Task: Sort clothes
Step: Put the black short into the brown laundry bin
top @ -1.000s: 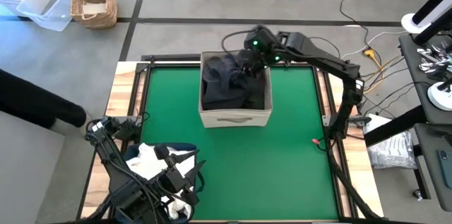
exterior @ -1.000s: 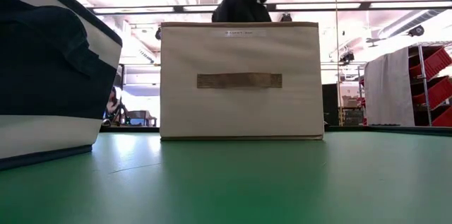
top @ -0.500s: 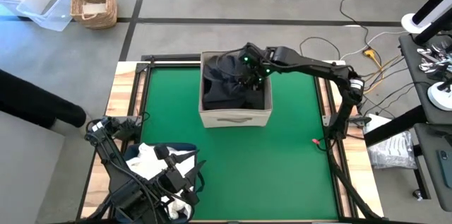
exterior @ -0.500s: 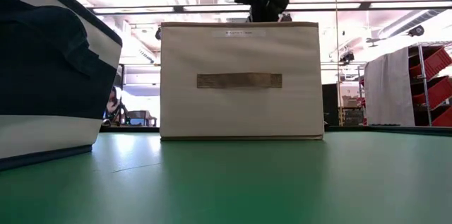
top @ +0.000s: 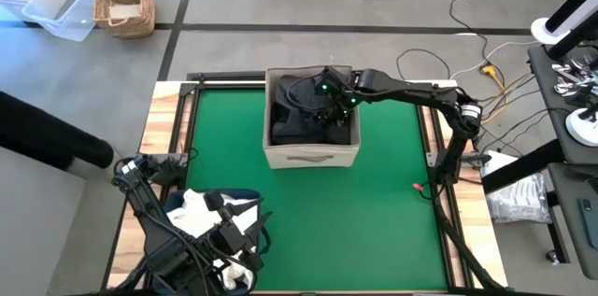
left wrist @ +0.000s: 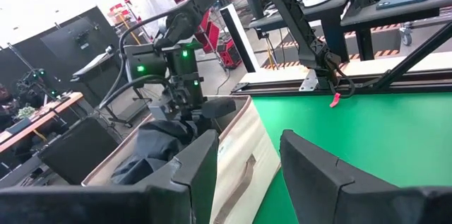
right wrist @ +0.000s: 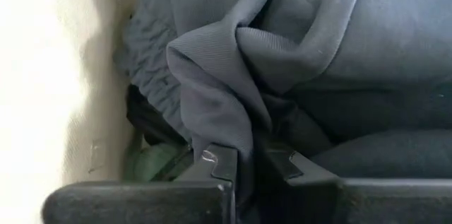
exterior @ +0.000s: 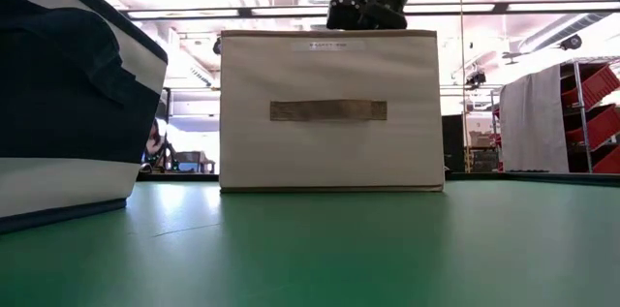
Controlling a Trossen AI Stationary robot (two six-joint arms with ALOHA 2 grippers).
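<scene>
The beige fabric box (top: 311, 155) stands at the far middle of the green mat, holding dark clothes (top: 291, 117), charcoal grey on top with black and green below (right wrist: 152, 157). My right gripper (top: 327, 105) reaches down into the box and is shut on the grey garment (right wrist: 233, 61). In the low view its fingertips are hidden behind the box wall (exterior: 329, 108). My left gripper (left wrist: 247, 160) waits open at the near left, over the navy bin (top: 238, 195), which holds white clothes (top: 192, 207). My right gripper pinches a raised fold of the charcoal grey garment (right wrist: 244, 136) between its two fingers (right wrist: 215, 160), coming from above and the far right, pointing down into the box. The garment lies slack on the other clothes in the box.
Bare green mat (top: 374, 203) spreads in front of and beside the box. A small red item (top: 420, 187) lies near the right edge. The navy bin (exterior: 68, 94) looms at near left. A wicker basket (top: 123, 2) and a clear tub (top: 56, 7) sit on the floor beyond.
My right gripper has moved from the box's far edge toward the near side and down into the box. The dark garment that showed above the box rim has sunk inside and lies on the pile.
</scene>
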